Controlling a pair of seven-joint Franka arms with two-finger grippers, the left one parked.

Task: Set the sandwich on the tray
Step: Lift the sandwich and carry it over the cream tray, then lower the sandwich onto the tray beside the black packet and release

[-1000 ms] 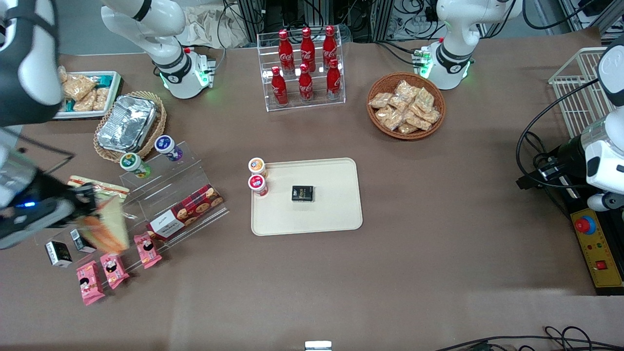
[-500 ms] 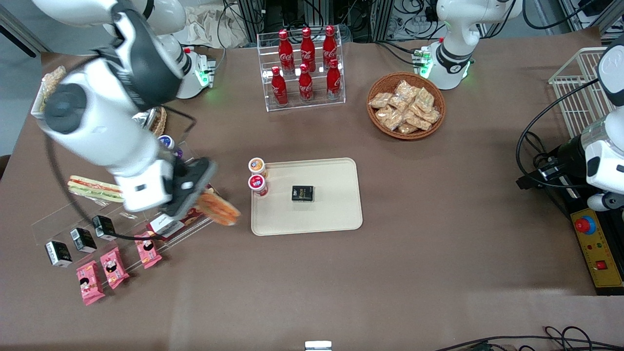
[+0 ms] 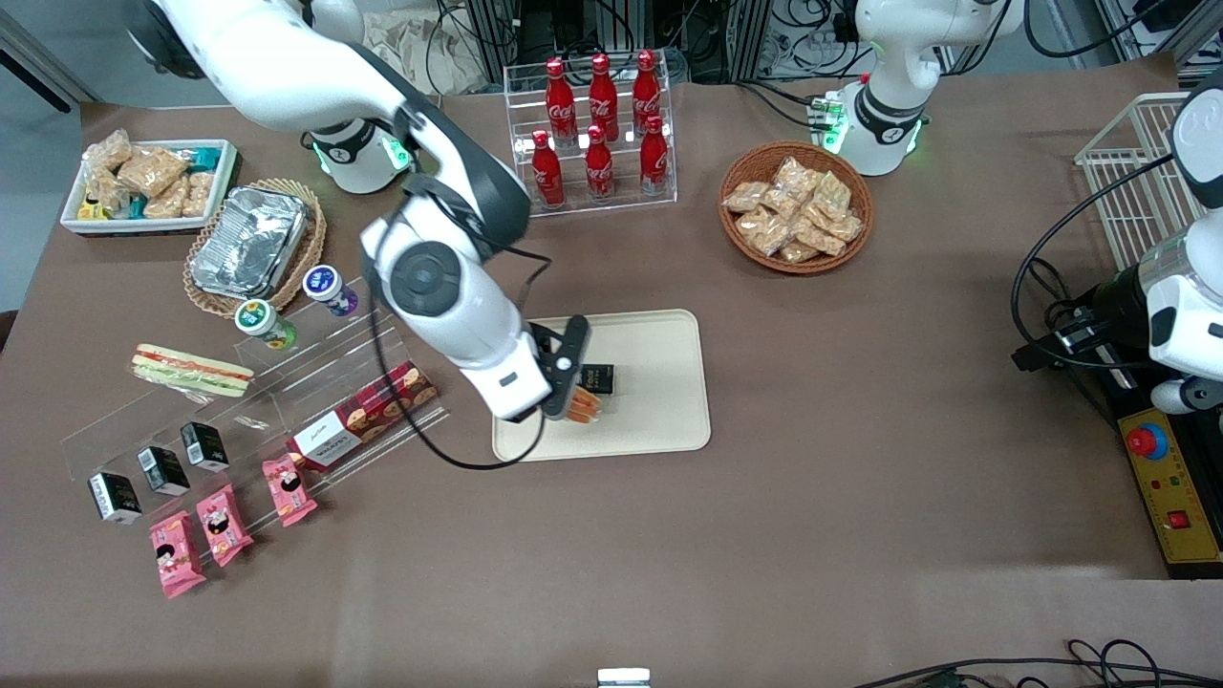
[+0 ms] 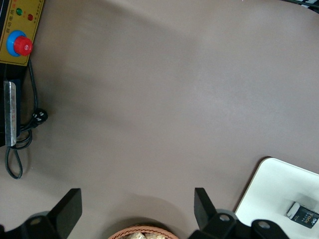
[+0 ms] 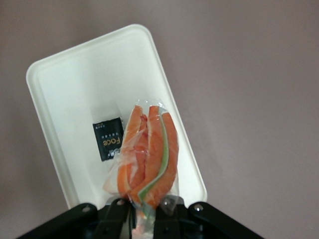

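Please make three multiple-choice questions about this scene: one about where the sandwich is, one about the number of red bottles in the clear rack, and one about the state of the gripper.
1. Where is the sandwich?
A. in the wicker basket
B. above the tray, beside the black box
C. on the clear shelf

2. How many red bottles stand in the rack?
A. four
B. six
C. eight

3. What is the gripper doing?
A. shut on the sandwich
B. open and empty
C. holding the black box

Answers: 1 B, the right wrist view shows the tray beneath it. 2 B, two rows of three. 3 A, the fingers clamp the wrap's end.

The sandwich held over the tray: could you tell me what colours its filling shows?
Orange with a thin green stripe; the sandwich in the gripper shows best in the right wrist view.
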